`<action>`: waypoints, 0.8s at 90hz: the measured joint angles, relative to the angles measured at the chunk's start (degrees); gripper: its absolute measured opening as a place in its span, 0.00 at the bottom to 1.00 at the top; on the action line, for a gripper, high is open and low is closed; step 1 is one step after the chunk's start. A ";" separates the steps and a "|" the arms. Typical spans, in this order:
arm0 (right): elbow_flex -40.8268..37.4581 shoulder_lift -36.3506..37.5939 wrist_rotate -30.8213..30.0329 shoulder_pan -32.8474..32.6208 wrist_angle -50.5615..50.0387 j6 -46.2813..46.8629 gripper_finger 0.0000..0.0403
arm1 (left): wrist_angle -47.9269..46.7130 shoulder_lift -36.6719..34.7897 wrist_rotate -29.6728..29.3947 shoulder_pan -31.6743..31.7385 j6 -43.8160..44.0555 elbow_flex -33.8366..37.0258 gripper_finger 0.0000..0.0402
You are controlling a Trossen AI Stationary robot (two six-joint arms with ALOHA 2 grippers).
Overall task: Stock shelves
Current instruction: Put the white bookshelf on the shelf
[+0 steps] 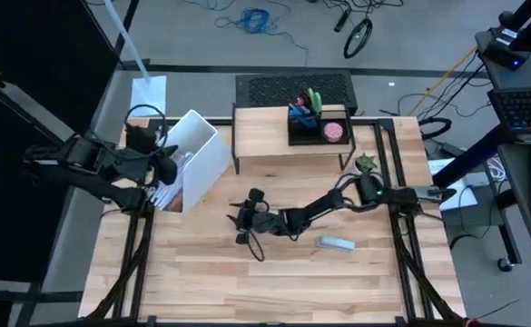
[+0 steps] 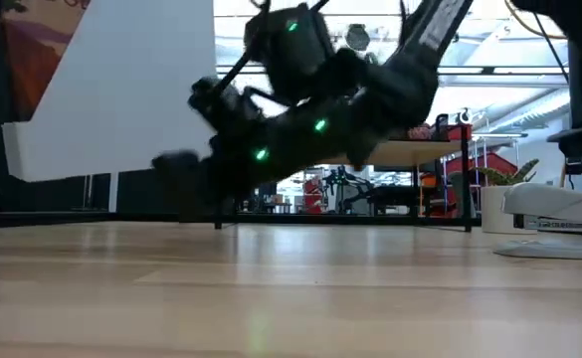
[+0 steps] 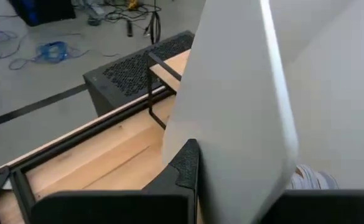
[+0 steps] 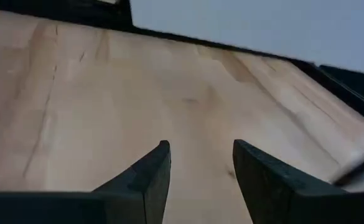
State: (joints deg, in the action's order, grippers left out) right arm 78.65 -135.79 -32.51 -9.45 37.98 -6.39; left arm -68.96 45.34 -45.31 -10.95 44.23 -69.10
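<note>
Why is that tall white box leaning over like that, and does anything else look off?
The tall white magazine file box is tilted because the left pincer grips its wall, lifting it off level beside the low light-wood desk riser. The right pincer hangs open over bare table. Nothing looks spilled or broken.
</note>
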 joint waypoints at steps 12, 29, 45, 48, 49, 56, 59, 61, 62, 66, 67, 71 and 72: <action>6.67 -4.19 -2.88 0.76 -1.53 -0.86 0.38 | -0.88 -0.21 -0.21 -0.09 0.36 -0.74 0.00; 19.41 -8.71 -10.88 2.68 -6.24 -4.59 0.38 | -0.78 -0.26 -0.61 -0.07 0.43 -2.05 0.00; 28.22 -11.76 -10.31 5.20 -16.68 0.04 0.38 | -0.76 -0.26 -0.72 -0.07 0.36 -3.21 0.00; 29.02 -12.11 -8.37 5.62 -16.74 0.15 0.38 | -0.76 -0.26 -0.73 -0.06 0.36 -3.21 0.00; 29.22 -12.16 -7.91 5.74 -16.73 0.13 0.38 | -0.77 -0.26 -0.73 -0.06 0.36 -3.21 0.00; 30.64 -12.17 -5.15 6.29 -15.64 -0.32 0.38 | -0.78 -0.26 -0.68 -0.07 0.36 -3.21 0.00; 31.20 -12.15 -5.08 6.28 -15.08 -0.39 0.38 | -0.78 -0.26 -0.68 -0.07 0.36 -3.21 0.00; 31.65 -12.14 -5.11 6.22 -14.90 -0.58 0.38 | -0.78 -0.26 -0.68 -0.07 0.36 -3.21 0.00; 31.87 -12.13 -5.11 6.18 -14.84 -0.65 0.38 | -0.78 -0.26 -0.71 -0.07 0.35 -3.21 0.00; 32.67 -12.16 -5.30 5.97 -14.75 -1.95 0.38 | -0.61 -0.27 -1.07 -0.05 0.31 -3.22 0.00; 32.91 -12.21 -5.22 5.89 -14.75 -2.39 0.38 | -0.47 -0.31 -1.11 -0.05 0.29 -3.23 0.00; 33.78 -12.32 -5.31 5.51 -15.09 -3.68 0.38 | -0.36 -0.36 -1.23 -0.07 0.26 -3.29 0.00; 33.97 -12.35 -5.31 5.40 -15.10 -3.98 0.38 | -0.34 -0.38 -1.28 -0.05 0.26 -3.31 0.00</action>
State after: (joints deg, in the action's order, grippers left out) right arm 112.62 -148.14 -37.82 -4.06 22.87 -10.37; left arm -69.30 44.95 -46.59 -11.01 44.49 -72.42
